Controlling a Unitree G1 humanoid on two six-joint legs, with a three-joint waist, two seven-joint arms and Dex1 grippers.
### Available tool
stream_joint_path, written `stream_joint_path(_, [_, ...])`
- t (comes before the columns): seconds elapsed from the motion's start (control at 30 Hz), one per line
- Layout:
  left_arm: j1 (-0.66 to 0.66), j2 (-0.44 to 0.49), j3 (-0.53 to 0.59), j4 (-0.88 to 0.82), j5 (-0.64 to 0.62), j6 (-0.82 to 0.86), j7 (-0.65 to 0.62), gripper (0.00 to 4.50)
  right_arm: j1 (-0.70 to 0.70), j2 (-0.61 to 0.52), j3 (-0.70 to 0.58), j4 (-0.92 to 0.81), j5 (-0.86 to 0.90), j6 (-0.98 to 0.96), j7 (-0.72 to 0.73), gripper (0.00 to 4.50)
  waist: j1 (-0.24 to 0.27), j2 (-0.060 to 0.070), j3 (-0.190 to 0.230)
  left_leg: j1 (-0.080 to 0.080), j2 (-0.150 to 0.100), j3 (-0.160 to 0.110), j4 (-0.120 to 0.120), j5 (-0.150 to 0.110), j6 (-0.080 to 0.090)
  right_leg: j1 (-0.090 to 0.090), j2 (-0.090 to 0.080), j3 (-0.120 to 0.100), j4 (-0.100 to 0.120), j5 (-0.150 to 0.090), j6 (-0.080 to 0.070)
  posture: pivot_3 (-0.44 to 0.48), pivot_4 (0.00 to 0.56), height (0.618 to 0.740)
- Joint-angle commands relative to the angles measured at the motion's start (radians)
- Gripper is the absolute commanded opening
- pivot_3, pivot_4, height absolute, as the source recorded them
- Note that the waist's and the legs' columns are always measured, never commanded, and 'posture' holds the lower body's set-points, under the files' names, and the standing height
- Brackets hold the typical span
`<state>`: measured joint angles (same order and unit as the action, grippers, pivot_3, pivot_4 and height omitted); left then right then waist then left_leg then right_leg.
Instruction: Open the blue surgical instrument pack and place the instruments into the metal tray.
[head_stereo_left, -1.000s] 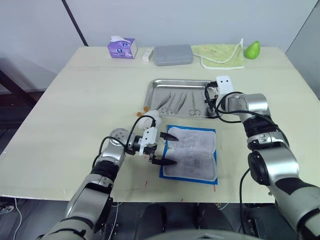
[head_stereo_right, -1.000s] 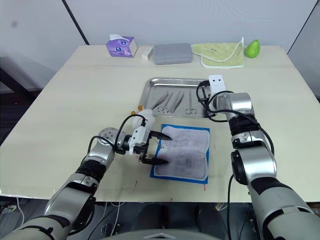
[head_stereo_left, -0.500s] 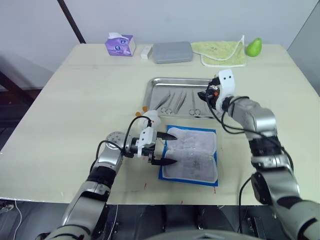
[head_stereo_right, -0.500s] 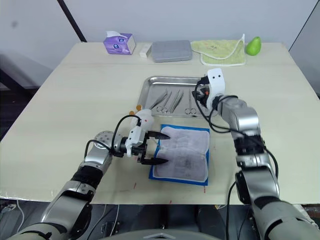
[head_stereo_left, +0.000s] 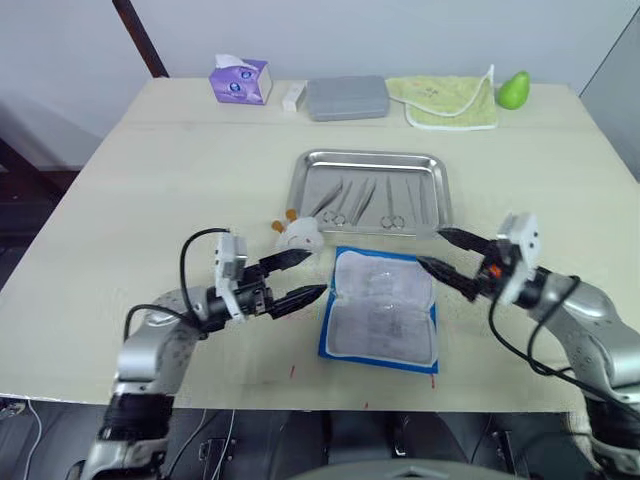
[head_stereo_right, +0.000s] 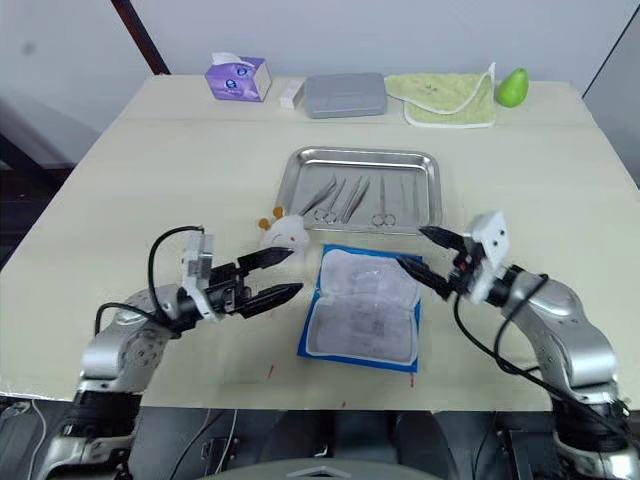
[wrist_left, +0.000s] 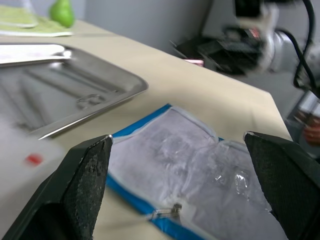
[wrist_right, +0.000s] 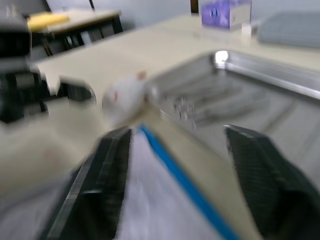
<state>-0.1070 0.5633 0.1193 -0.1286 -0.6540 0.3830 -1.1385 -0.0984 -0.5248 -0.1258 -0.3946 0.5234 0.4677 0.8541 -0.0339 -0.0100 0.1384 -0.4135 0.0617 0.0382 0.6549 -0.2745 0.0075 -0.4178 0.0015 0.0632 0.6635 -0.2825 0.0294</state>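
your left gripper (head_stereo_left: 298, 277): fingers spread, holding nothing, just left of the blue surgical instrument pack (head_stereo_left: 381, 318) | right gripper (head_stereo_left: 443, 252): also spread, empty, at its right edge | pack lies open below the metal tray (head_stereo_left: 370, 160) | instruments (head_stereo_left: 362, 203) sit in tray

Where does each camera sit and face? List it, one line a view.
Left and right eye: head, looking down at table; both arms, open blue surgical instrument pack, metal tray.
Left wrist: along left end effector, toward pack and tray.
Right wrist: along right end effector, toward tray.
Shared: pack, tray.
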Motion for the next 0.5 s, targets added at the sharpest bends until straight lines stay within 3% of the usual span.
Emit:
stream_joint_path(0.03, [0.069, 0.040, 0.076, -0.075, -0.049, 0.040, 0.024, 4.50, 0.124, -0.073, -0.088, -0.056, 0.016, -0.136, 0.135, 4.47, 0.001, -0.001, 0.001, 0.000, -0.001, 0.000, 0.000, 0.000, 0.000, 0.000, 0.000, 0.000, 0.000, 0.000, 0.000, 0.000, 0.150, 0.740])
stream_joint_path(0.33, [0.307, 0.157, 0.250, -0.093, -0.037, 0.044, 0.020, 4.50, 0.501, -0.141, -0.404, -0.010, 0.081, -0.283, 0.297, 4.47, 0.005, -0.004, 0.006, 0.007, -0.004, -0.003, 0.000, 0.000, 0.000, 0.008, -0.001, -0.003, 0.000, -0.001, 0.000, 0.000, 0.150, 0.740])
stream_joint_path(0.5, [0.399, 0.167, 0.310, -0.092, -0.004, 0.021, 0.057, 4.50, 0.579, -0.141, -0.475, -0.047, 0.125, -0.283, 0.298, 4.47, 0.002, -0.007, 0.010, 0.014, -0.004, 0.000, 0.000, 0.000, 0.000, 0.013, -0.002, 0.000, 0.001, -0.001, 0.001, 0.000, 0.150, 0.740])
